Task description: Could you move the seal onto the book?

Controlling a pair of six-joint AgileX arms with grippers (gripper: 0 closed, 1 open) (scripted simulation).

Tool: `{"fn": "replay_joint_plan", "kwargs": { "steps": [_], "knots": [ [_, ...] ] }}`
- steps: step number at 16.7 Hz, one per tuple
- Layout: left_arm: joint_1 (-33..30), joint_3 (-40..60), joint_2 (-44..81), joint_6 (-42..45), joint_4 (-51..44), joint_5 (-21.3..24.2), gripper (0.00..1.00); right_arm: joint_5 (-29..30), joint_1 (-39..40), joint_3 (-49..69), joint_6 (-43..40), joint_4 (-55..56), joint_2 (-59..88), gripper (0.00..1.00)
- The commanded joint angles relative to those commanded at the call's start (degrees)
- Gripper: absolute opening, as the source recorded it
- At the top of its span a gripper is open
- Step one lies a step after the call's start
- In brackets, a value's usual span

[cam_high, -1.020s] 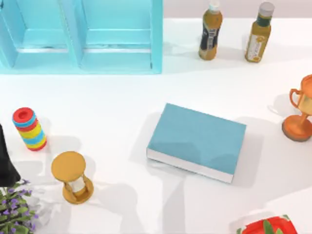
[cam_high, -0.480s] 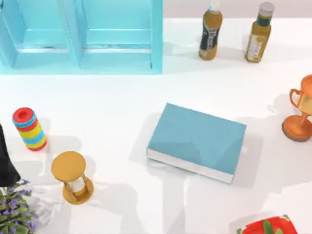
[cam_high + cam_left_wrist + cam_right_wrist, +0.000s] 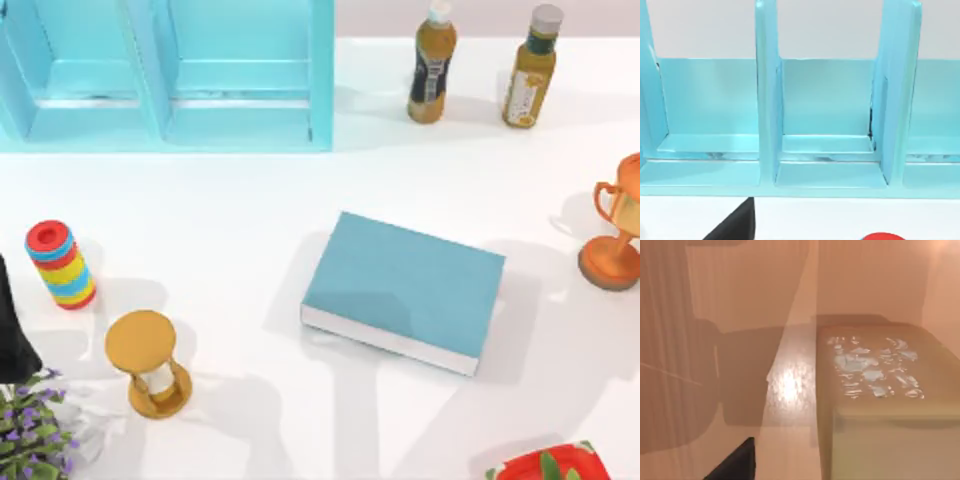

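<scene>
Seal close before the right claw, book flat on the table.
Nearest to the right claw, just beside its dark edge: the tan seal, pale mark on one face. Cannot tell if this claw is apart or together. Farther off, the teal book lying mid-table. Left claw parked facing the light-blue shelf unit; its grip also impossible to tell.

Shadows across the book, seemingly shifted.
</scene>
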Motion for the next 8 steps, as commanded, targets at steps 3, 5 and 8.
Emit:
{"fn": "replay_joint_plan", "kwargs": {
  "steps": [3,5,8],
  "knots": [
    [0.0,0.0,0.0,0.0,0.0,0.0,1.0,0.0,0.0,-4.7,0.0,6.2,1.5,1.0],
    [0.0,0.0,0.0,0.0,0.0,0.0,1.0,0.0,0.0,-6.8,0.0,9.1,2.2,1.0],
    [0.0,0.0,0.0,0.0,0.0,0.0,1.0,0.0,0.0,-7.5,0.0,9.9,2.5,1.0]
  ]
}}
